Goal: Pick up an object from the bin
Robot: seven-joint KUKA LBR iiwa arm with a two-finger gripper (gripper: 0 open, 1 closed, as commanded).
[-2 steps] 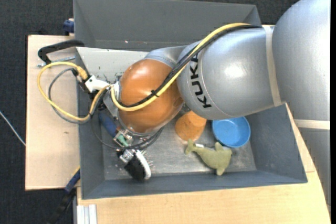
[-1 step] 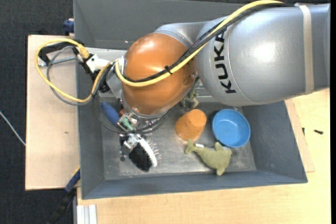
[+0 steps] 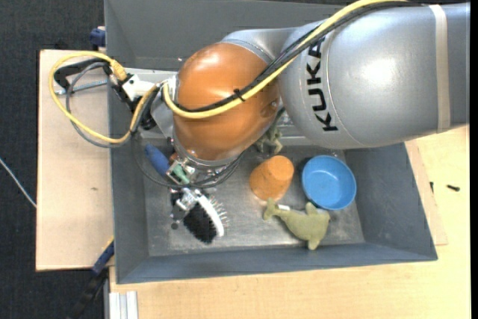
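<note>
Camera view: pincer (image 3: 184,177) pokes out under the arm's orange cover (image 3: 216,104), low over the left part of the bin (image 3: 128,220) floor. I cannot tell if it is apart or together, since the cover hides most of it.

Nearest thing is a brush (image 3: 203,220) with black bristles and a pale handle. It lies on the floor just below the pincer in my view, toward the front left corner. The handle end sits right at the pincer tip; I can't confirm contact.

A small blue thing (image 3: 155,158) is just left of the pincer, half under the arm, kind unclear.

Further right, mid floor, is an orange cup (image 3: 270,175); upright or tipped I can't say. Just right of it is a blue bowl (image 3: 328,181), mouth up. In front of cup and bowl, near both, a green soft toy (image 3: 302,223) lies flat.

The arm's body blocks my sight of the bin's back half.
</note>
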